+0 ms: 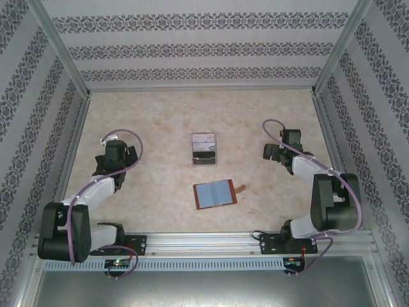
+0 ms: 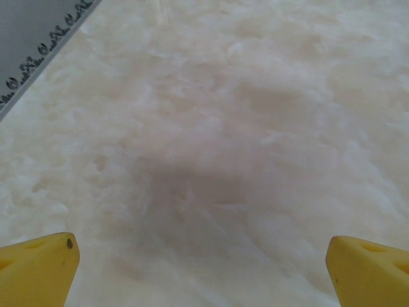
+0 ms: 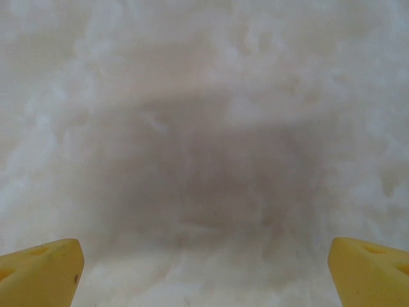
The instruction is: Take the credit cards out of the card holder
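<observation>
- The wallet (image 1: 215, 194) lies open and flat just below the middle of the top view, with its bluish-grey lining up and its short strap (image 1: 241, 189) sticking out to the right. It is too small to tell whether anything is left in its pockets.
- Just above it, apart from it, stands a clear tray (image 1: 195, 151). Pale and dark flat shapes in it look like the cards (image 1: 205, 153), but their number cannot be made out.
- The left gripper (image 1: 117, 155) is at the middle left of the top view, well away from the wallet. Its fingers are hard to see there.
- In the left wrist view, the left gripper (image 2: 204, 275) shows only its yellow fingertips (image 2: 38, 272), cut off at the bottom corners. They are spread wide over the bare, blurry table (image 2: 211, 128).
- The right gripper (image 1: 276, 152) is at the middle right. In its own view, the right gripper (image 3: 204, 275) is likewise spread wide and holds nothing, over a soft shadow.
</observation>
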Controlling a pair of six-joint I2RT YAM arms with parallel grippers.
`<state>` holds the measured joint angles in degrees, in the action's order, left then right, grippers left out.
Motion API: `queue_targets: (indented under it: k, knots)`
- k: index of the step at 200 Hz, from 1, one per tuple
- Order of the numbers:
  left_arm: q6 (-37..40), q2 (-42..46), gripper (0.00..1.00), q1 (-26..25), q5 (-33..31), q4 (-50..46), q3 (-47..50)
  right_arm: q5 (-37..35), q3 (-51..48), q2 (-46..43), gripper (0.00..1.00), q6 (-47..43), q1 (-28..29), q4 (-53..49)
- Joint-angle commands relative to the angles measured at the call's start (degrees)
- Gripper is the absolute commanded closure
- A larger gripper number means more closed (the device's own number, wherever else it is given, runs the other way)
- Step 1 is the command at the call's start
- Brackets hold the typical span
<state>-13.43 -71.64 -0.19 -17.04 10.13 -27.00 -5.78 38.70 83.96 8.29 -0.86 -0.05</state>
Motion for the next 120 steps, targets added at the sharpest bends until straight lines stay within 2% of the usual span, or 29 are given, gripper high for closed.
queue_targets:
  k: [1,8,29,42,49,55,71,82,100,120]
  knots:
    - [4.4,-4.9,0.00,2.8,-0.2,18.1,2.4,-1.1,-3.3,-1.6,0.02,-2.5,0.4,17.6]
    - [4.1,-5.5,0.00,3.3,1.8,16.7,1.1,-1.7,-4.6,-2.5,0.02,-2.3,0.5,19.3]
    - [3.1,-8.2,0.00,5.8,7.1,29.3,4.1,-2.2,-9.9,-5.3,0.02,-5.1,1.3,28.4]
    - [0.8,-11.7,0.00,8.8,13.3,34.3,4.5,-2.2,-12.6,-5.8,0.02,-6.2,1.3,34.4]
    - [0.5,-11.7,0.00,9.5,15.4,31.5,3.5,-1.7,-11.9,-5.6,0.02,-5.5,0.9,33.2]
    - [0.5,-11.3,0.00,9.6,15.8,29.4,2.6,-0.9,-11.3,-5.2,0.02,-5.7,0.9,32.5]
    - [1.8,-12.1,0.00,9.8,19.3,32.9,3.4,2.2,-11.3,-4.5,0.02,-6.6,1.3,33.7]
    - [2.5,-12.2,0.00,9.7,20.6,34.5,3.9,4.3,-13.3,-3.1,0.02,-6.9,1.7,39.9]
    - [3.7,-12.3,0.00,9.2,21.9,35.6,4.4,3.4,-14.3,0.9,0.02,-7.3,2.6,45.8]
    - [6.0,-12.6,0.00,7.4,21.4,35.8,4.2,4.7,-14.5,1.0,0.02,-6.9,1.7,45.7]
